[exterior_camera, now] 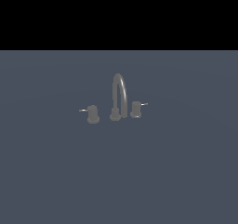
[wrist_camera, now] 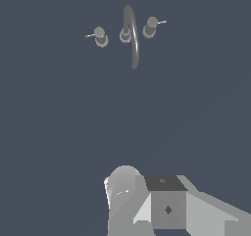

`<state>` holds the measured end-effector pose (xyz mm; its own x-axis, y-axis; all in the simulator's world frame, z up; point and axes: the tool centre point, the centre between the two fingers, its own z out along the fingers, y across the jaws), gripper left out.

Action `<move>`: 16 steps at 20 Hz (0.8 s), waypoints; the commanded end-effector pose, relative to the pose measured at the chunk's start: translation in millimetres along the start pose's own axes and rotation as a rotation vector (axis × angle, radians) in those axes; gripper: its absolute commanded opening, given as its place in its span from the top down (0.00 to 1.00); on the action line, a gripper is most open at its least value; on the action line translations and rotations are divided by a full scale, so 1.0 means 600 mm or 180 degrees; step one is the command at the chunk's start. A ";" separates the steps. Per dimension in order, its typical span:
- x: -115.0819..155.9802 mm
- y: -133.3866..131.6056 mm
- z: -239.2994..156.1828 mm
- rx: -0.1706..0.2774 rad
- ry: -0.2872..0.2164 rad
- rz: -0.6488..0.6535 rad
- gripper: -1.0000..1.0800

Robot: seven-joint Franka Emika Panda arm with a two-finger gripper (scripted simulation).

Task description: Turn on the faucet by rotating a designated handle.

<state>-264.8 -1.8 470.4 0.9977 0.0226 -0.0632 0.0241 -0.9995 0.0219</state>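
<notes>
The faucet stands in the middle of the exterior view, with a tall arched spout (exterior_camera: 119, 95) on a round base (exterior_camera: 115, 115). The handle (exterior_camera: 135, 109) is the smaller knob with a pale bottom rim on the exterior view's right, and its thin lever pin (exterior_camera: 143, 104) points right. The larger, darker knob (exterior_camera: 93, 114) is on the left. The wrist view shows the handle (wrist_camera: 150, 27), the spout (wrist_camera: 131, 34) and the darker knob (wrist_camera: 100, 35) far off. Pale grey parts of my hand (wrist_camera: 162, 205) fill that view's edge. The fingers cannot be made out. The arm is not in the exterior view.
The faucet set stands on a flat blue-grey surface (exterior_camera: 119, 172) that stretches all round it. A black band lies beyond the surface's far edge (exterior_camera: 119, 50).
</notes>
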 end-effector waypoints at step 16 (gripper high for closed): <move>0.020 -0.024 0.006 0.0032 0.0008 -0.0049 1.00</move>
<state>-254.7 12.9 466.1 0.9973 0.0416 -0.0610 0.0424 -0.9990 0.0111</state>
